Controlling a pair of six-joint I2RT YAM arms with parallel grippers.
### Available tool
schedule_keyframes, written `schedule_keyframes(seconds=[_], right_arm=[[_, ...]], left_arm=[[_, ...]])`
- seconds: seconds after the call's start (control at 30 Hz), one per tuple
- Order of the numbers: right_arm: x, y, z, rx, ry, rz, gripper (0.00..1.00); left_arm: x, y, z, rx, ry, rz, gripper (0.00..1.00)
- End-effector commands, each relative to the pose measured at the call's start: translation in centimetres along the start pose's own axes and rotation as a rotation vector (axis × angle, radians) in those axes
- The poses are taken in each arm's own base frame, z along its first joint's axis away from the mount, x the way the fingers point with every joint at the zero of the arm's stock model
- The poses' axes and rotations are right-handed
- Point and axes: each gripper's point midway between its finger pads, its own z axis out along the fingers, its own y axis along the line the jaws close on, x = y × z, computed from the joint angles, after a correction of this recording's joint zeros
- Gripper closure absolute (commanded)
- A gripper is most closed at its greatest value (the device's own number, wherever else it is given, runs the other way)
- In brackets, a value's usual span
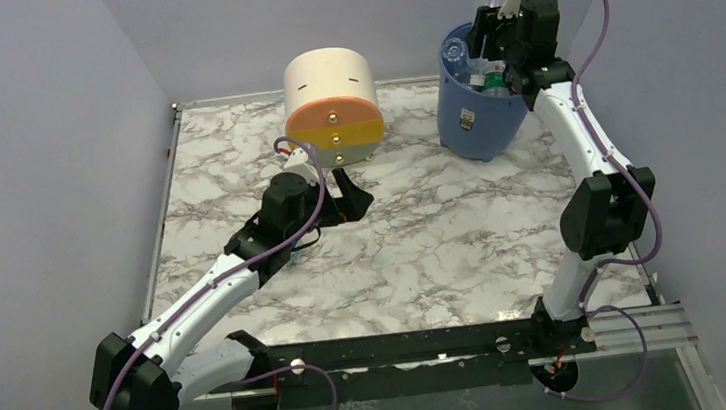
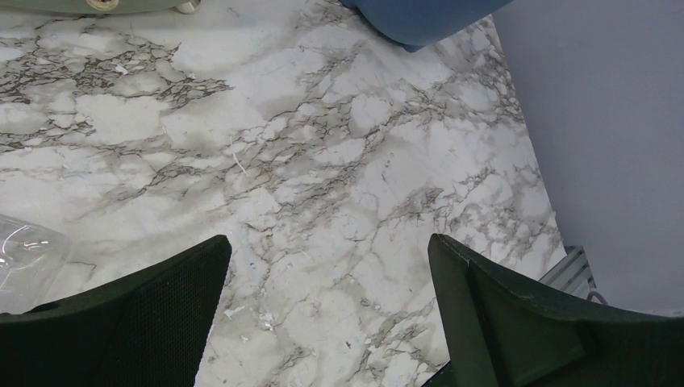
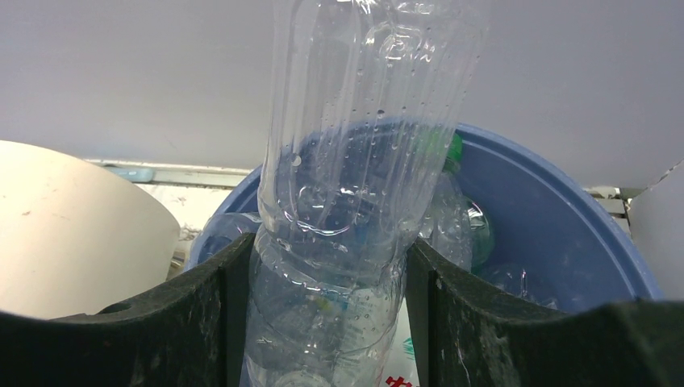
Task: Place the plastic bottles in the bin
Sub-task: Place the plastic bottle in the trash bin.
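A clear bottle (image 3: 363, 161) is gripped by the right jaws, which are closed on its sides. It is held just above the blue bin (image 3: 556, 218), at the far right of the bench (image 1: 424, 249). More bottles (image 3: 464, 230) can be seen lying inside the bin.

The left jaws are spread wide and nothing is held in them. They are kept well above the bench, near the round drawer unit (image 1: 333, 107). A bit of something clear (image 2: 24, 258) is seen just beside them. It may be one more bottle, but that cannot be told for sure.

The held bottle looks empty, so it is thought to be very light. Its thin walls are likely soft and easily squashed, and smooth and slippery too. It is best held around the middle with a gentle squeeze, so it is not crushed or popped out.
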Motion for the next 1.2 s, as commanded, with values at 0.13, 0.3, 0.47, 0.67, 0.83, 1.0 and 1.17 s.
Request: schedule_keyframes(seconds=[0.13, 0.3, 0.47, 0.67, 0.83, 1.0, 1.17], right_arm=[[-1.5, -0.1, -1.7, 0.01, -0.046, -0.001, 0.47], [-1.1, 0.1, -1.8, -0.002, -0.041, -0.002, 0.46], [-0.8, 0.4, -1.7, -0.014, -0.029, 0.002, 0.41], [-1.6, 0.8, -1.9, -0.029, -0.04, 0.015, 0.35], [-2.4, 1.0, -2.3, -0.036, -0.055, 0.03, 0.3], [-3.0, 1.1, -2.6, -0.037, -0.062, 0.039, 0.24], [-3.4, 1.1, -2.7, -0.034, -0.064, 0.052, 0.21]], left_arm=[[-1.1, -1.1, 0.0, 0.045, -0.027, 0.001, 0.01], [-1.1, -1.1, 0.0, 0.047, -0.027, 0.001, 0.01], [-1.1, -1.1, 0.1, 0.047, -0.027, 0.001, 0.01], [-1.3, -1.2, 0.1, 0.048, -0.028, 0.006, 0.01], [-1.4, -1.3, 0.2, 0.049, -0.028, 0.008, 0.01], [-1.4, -1.4, 0.2, 0.051, -0.025, 0.009, 0.01], [-1.5, -1.5, 0.2, 0.052, -0.027, 0.011, 0.01]])
